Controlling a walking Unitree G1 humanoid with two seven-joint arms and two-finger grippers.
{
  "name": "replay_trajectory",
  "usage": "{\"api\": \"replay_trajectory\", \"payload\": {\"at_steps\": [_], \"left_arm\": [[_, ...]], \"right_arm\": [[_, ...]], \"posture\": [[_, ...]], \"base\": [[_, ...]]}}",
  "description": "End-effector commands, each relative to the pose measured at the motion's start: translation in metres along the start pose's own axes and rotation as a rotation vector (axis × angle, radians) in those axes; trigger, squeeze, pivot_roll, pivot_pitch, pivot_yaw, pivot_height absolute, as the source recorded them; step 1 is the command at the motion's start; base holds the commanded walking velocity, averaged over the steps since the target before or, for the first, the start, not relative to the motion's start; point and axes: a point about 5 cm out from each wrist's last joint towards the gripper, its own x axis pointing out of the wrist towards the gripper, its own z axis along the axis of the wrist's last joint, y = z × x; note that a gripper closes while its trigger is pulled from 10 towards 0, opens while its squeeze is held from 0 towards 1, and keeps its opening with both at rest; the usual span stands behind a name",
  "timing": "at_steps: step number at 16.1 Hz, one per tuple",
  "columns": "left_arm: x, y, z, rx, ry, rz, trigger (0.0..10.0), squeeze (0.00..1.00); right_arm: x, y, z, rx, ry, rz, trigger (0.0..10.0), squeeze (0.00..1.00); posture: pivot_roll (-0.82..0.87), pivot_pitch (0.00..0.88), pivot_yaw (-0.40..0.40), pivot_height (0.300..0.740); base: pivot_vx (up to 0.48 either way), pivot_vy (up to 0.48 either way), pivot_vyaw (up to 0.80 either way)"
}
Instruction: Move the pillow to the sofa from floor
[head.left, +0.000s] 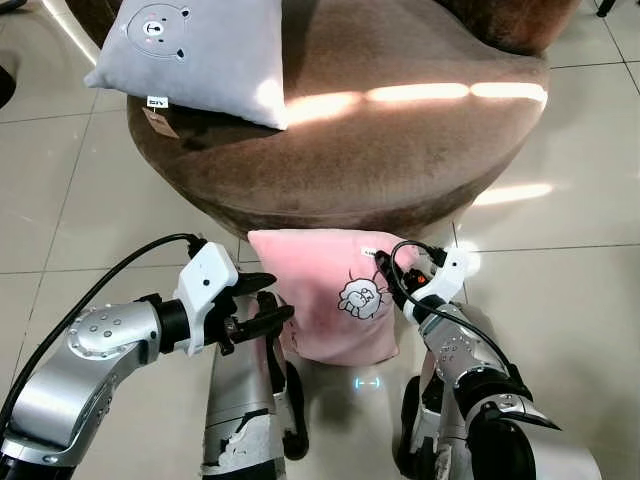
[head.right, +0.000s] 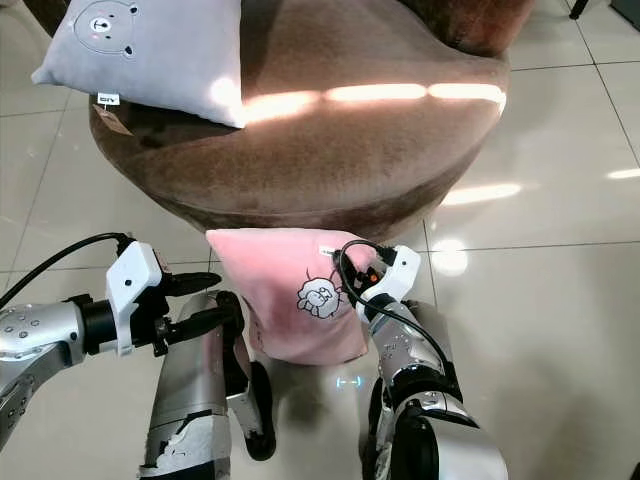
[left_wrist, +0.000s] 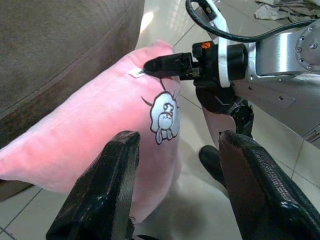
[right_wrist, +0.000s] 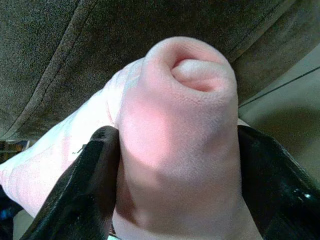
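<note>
1. Against the near base of the brown sofa (head.left: 400, 130), the pink pillow (head.left: 320, 300) stands on the floor (head.left: 560, 300).
2. The right gripper (right_wrist: 170, 165) pinches only its upper right corner; that soft fold could slip out when lifted.
3. The left gripper (left_wrist: 175, 190) hangs wide open just beside the pillow's left edge; without its support the pillow may swing and catch the sofa rim.

Grey pillow (head.left: 195, 55) on brown sofa (head.left: 400, 150)

No readable text, small tag on grey pillow (head.left: 157, 101) illegible
</note>
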Motion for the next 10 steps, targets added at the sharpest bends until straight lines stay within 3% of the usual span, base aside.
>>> {"api": "replay_trajectory", "payload": {"at_steps": [1,10], "left_arm": [[-0.0017,-0.0039,-0.007,-0.006,0.03,-0.026,10.0,0.0],[-0.0045,-0.004,-0.0093,0.001,0.035,-0.016,10.0,0.0]], "right_arm": [[-0.0043,-0.0039,-0.012,0.001,0.03,-0.022,0.0,0.0],[-0.0035,-0.0009,-0.013,0.009,0.028,0.003,0.0,0.0]], "posture": [[0.23,0.33,0.156,0.492],[0.24,0.327,0.135,0.492]], "base": [[0.0,0.0,0.0],[0.0,0.0,0.0]]}}
